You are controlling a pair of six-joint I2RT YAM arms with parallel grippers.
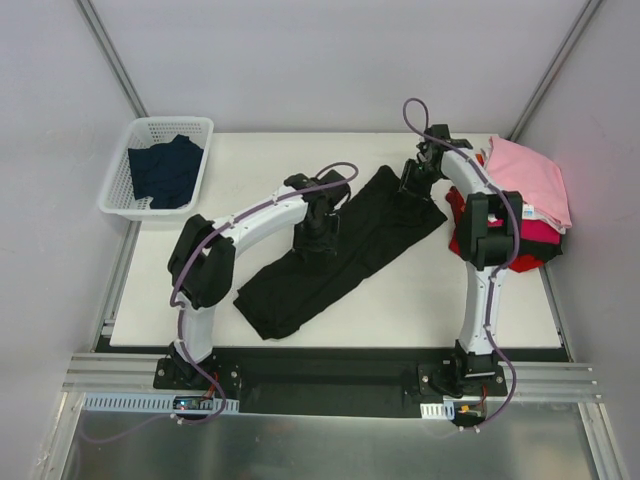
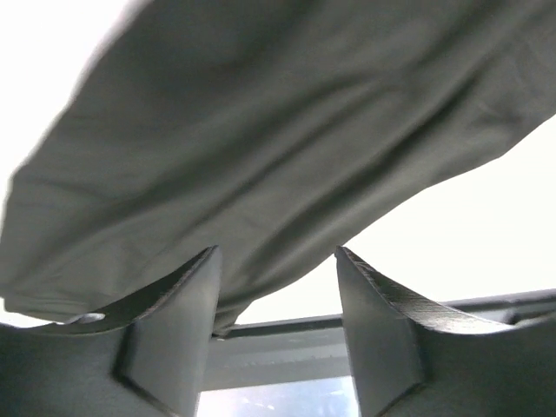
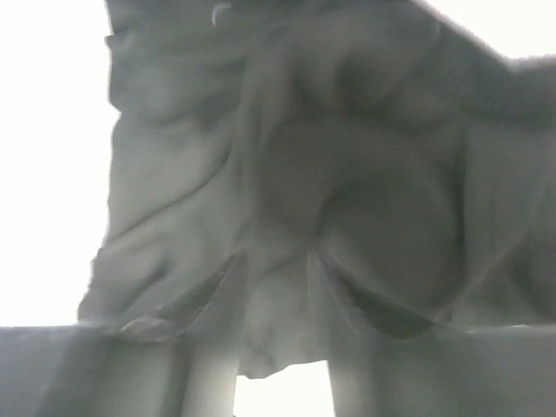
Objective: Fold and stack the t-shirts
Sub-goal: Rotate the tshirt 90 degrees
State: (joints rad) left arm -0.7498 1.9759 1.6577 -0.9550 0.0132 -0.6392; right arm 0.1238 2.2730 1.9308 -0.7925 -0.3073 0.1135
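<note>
A black t-shirt [image 1: 285,288] lies as a long folded strip running diagonally across the white table [image 1: 430,300]. My left gripper [image 1: 318,243] is low over the strip's middle. In the left wrist view it [image 2: 276,252] is open, with the dark cloth [image 2: 261,130] just beyond the tips and one edge against the left finger [image 2: 187,295]. My right gripper [image 1: 413,185] is at the strip's far right end. In the right wrist view it [image 3: 274,256] is partly open at the black cloth [image 3: 347,174]. No lettering shows.
A stack of folded tees sits at the right table edge: pink [image 1: 530,175] on top, magenta [image 1: 542,232] and red [image 1: 530,263] below. A white basket [image 1: 118,195] at the back left holds a dark navy tee [image 1: 165,170]. Grey walls enclose the table.
</note>
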